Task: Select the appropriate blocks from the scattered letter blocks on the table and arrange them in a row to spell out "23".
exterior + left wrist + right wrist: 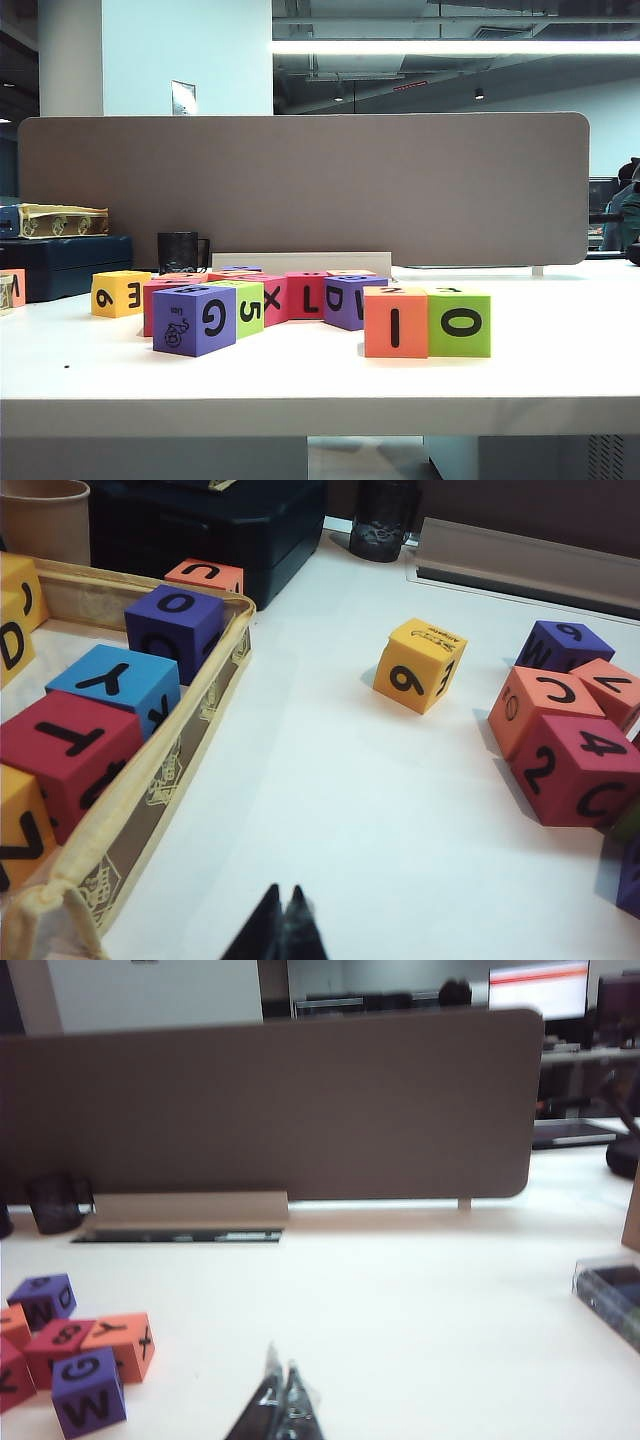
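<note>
On the white table [560, 340], the orange cube [395, 321] with the "I" face and the lime green cube [459, 322] with the "O" face are being shown side by side, touching, near the front edge, right of the middle. The other scattered letter blocks [240, 300] are being seen clustered to their left and slightly farther back, among them a purple "G" cube [195, 319] and a lime green "5" cube [246, 306]. Neither arm is being seen in the exterior view. The left gripper [282, 920] is being held with its jaws pressed together, empty, above bare table beside a fabric tray [150, 790] of cubes. The right gripper [279, 1400] is likewise being held closed on nothing, over bare table.
</note>
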